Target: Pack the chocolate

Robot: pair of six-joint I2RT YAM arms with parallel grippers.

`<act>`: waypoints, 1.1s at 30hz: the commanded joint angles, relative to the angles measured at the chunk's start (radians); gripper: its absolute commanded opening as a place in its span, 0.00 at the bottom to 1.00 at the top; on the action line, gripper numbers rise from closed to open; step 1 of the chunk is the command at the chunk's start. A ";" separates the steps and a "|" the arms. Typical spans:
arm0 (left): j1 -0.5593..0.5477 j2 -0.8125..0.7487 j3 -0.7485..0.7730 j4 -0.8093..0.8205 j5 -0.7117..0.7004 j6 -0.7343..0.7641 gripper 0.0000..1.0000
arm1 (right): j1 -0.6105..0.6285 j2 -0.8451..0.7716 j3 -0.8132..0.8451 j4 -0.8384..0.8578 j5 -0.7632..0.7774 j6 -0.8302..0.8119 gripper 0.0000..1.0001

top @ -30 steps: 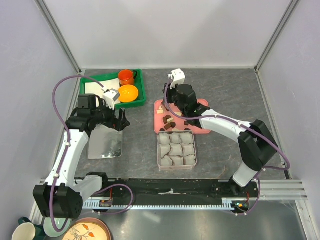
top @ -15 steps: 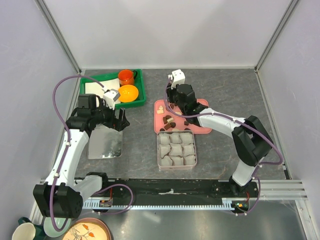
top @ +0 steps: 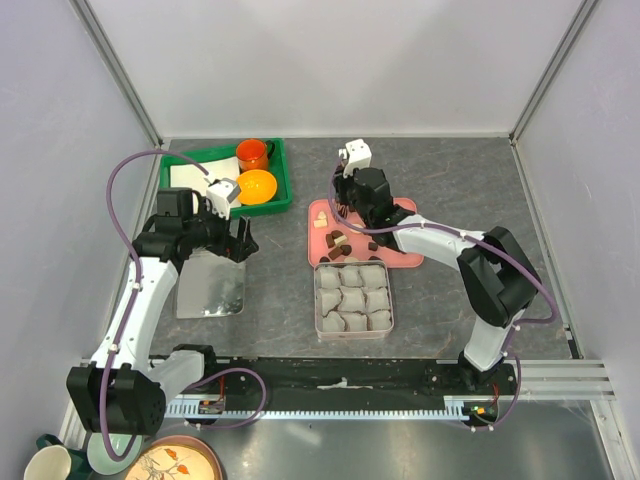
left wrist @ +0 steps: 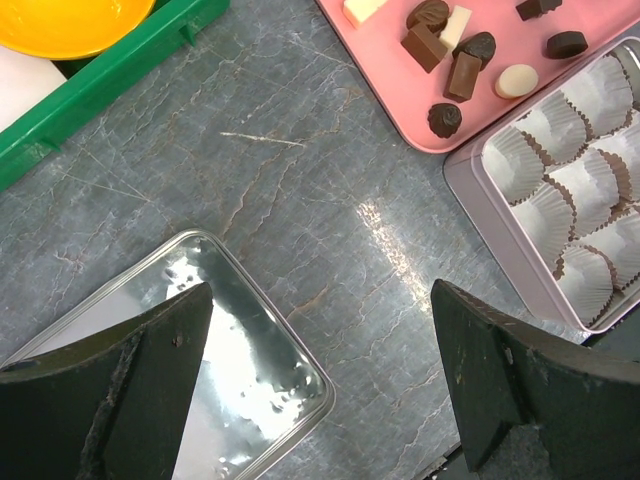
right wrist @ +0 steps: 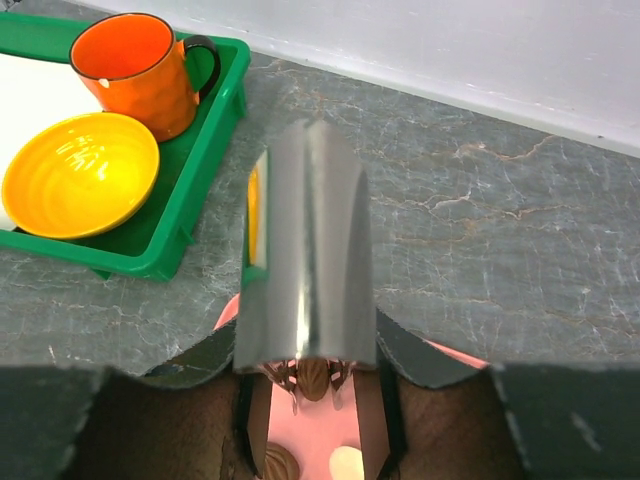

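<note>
My right gripper (right wrist: 310,345) was closed on metal tongs (right wrist: 305,250), their tips down over the tray (left wrist: 495,25) at the middle of the counter (left wrist: 300,200). A brown piece seemed to sit between the tips. The chocolate (left wrist: 455,75) lay loose on that tray. The tin (left wrist: 505,235), just beside the tray's near side, held only empty cups (left wrist: 560,130). My left gripper (left wrist: 320,295) hung wide open above the lid (left wrist: 250,370), toward the left edge. I judged this the pick; the next move called for a lift and a short carry to a cup. I could read no writing.
</note>
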 commanded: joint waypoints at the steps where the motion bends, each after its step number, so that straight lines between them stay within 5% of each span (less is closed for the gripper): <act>1: 0.007 -0.002 -0.003 0.031 -0.007 0.039 0.96 | -0.008 0.021 0.025 0.034 -0.039 0.028 0.37; 8: 0.007 -0.009 -0.007 0.031 -0.008 0.037 0.96 | -0.008 -0.097 0.035 -0.015 -0.083 -0.020 0.19; 14: 0.007 -0.028 -0.020 0.020 -0.029 0.037 0.96 | 0.003 -0.313 -0.051 -0.091 -0.174 -0.037 0.14; 26: 0.007 -0.048 -0.038 0.016 -0.037 0.030 0.95 | 0.170 -0.701 -0.263 -0.309 -0.245 0.005 0.11; 33: 0.007 -0.055 -0.041 0.016 -0.043 0.026 0.95 | 0.216 -0.706 -0.295 -0.306 -0.255 0.029 0.13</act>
